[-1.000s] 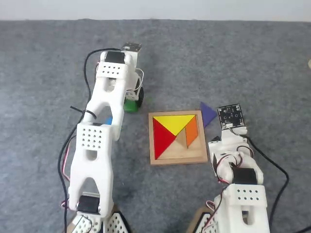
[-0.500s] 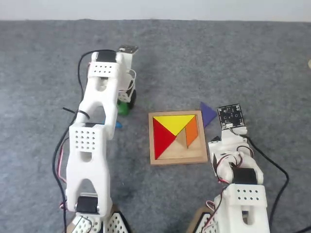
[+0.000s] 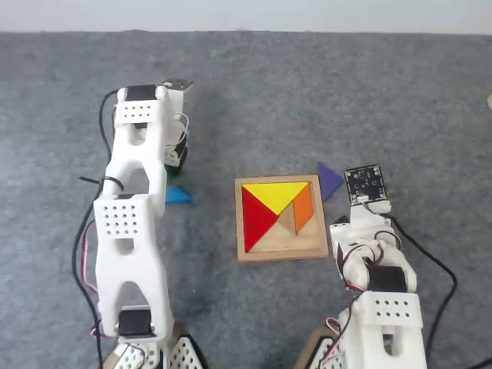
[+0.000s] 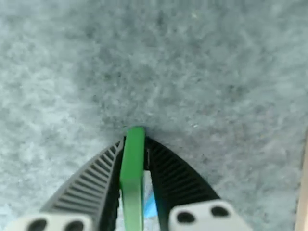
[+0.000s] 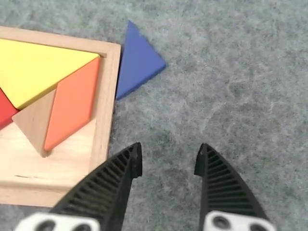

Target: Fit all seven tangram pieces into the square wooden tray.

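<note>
off to the left of the worktop (image 3: 346,92), well apart from the wooden tray (image 3: 300,242), my left claw (image 4: 133,137) grips the green piece (image 4: 132,178) on edge; my right claw (image 5: 169,154) hangs part open near the blue triangle (image 5: 137,60). i judge this the carry step: next i must swing the green piece over the tray's bare part and lay it flat.

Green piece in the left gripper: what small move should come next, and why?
Probably carry it right, toward the wooden tray: the left gripper is shut on the green piece over carpet, away from the tray, whose lower part is bare.
</note>
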